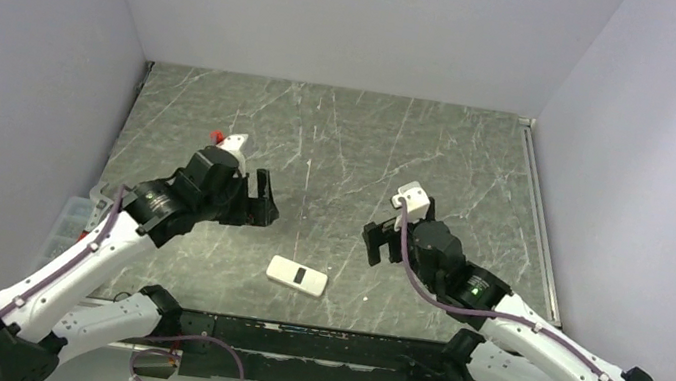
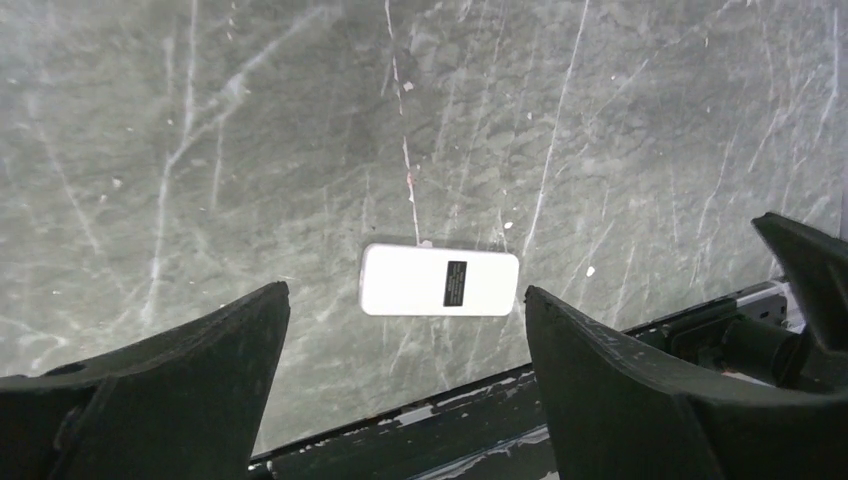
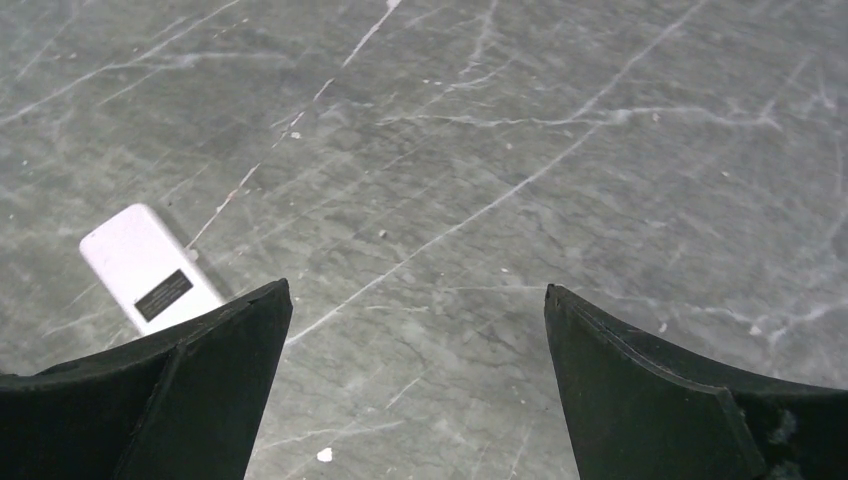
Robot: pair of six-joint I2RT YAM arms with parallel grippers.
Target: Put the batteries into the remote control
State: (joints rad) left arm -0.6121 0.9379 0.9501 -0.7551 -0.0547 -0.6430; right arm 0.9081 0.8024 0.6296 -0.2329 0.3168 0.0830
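Where the remote control (image 1: 297, 275) lies: at 6 o'clock on the bench (image 1: 351, 142), close to the near edge, between the two arm bases.
Attitude: flat, white back up, button face down, long axis running roughly 9 to 3 o'clock.
Marking: dark rectangular label mid-back, plain in the left wrist view.
Reason for attitude: probably back-up because the battery bay would open on that side. No open bay or loose cover shows.
Batteries: none seen in any view, so whether they are already inside cannot be told.
Left pincer (image 1: 264, 200): jaws spread wide, holding nothing, raised above the bench at about 10 o'clock from the remote. Its camera looks at a slant down on the handset between the fingers (image 2: 200, 380).
Right pincer (image 1: 379, 239): jaws at full spread, empty, at about 2 o'clock from the remote. The handset shows only at the lower left of its view, partly behind one finger (image 3: 180, 400).
Reason for stance: both stand apart from the remote, one to each side, touching nothing. This suits either a reach in or a hands-off pose.
Bench: grey marbled slab, bare around the handset.
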